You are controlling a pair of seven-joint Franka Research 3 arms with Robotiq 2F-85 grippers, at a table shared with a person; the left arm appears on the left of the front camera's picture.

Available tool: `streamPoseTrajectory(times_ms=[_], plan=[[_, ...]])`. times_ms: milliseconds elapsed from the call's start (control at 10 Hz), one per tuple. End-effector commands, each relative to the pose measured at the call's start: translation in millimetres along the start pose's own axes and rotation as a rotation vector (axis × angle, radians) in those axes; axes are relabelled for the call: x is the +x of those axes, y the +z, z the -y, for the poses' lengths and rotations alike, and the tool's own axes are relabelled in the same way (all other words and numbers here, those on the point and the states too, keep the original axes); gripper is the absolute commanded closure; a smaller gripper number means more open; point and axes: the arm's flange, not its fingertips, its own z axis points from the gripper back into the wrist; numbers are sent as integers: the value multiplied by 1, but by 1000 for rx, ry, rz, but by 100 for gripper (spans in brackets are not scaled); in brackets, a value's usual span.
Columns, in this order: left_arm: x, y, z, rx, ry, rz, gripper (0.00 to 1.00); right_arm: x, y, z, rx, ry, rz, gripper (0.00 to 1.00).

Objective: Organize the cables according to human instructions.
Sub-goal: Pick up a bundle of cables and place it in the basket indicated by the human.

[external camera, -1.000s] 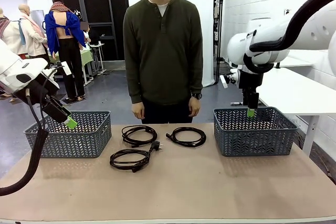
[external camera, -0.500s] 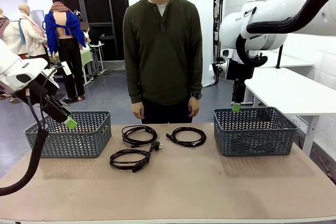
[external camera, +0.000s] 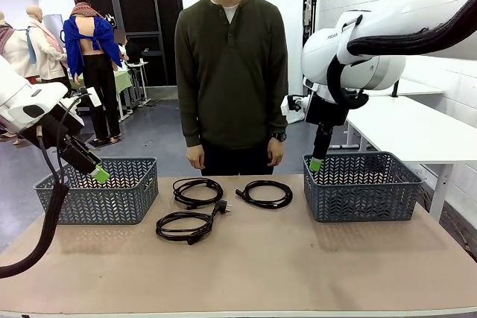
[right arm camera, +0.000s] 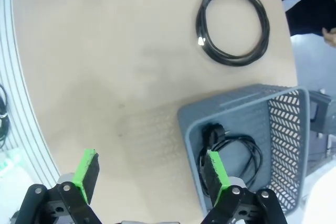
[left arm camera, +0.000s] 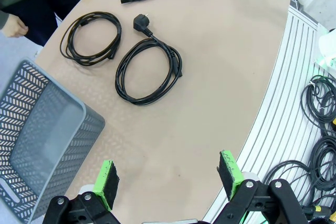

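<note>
Plug (external camera: 222,205) of nearest cable (external camera: 182,226) points rightward.

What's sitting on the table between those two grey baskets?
In the front view, three coiled cables: the rear left cable, the front left cable and the right cable.

Counter (external camera: 298,273) was matt tan board, faintly mottled. Baskets (external camera: 104,202) were dull grey moulded plastic, perforated. Cables (right arm camera: 233,60) had smooth black sheathing with a slight sheen. Arm shell (external camera: 320,50) was glossy white.
</note>
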Motion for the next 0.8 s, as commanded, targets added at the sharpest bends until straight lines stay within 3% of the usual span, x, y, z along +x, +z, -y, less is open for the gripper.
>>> streamPoseTrajectory(times_ms=[0,400,500,700], plan=[[-1,1,-3,-16,-5,17,0,-3,5,13,16,-17,-7,0],[-1,1,-3,-16,-5,17,0,-7,4,10,5,-18,-1,0],[-1,1,-3,-16,-5,17,0,-10,3,0,-32,-112,-5,0],[-1,1,-3,-16,-5,17,0,-14,0,-17,-28,-165,1,0]])
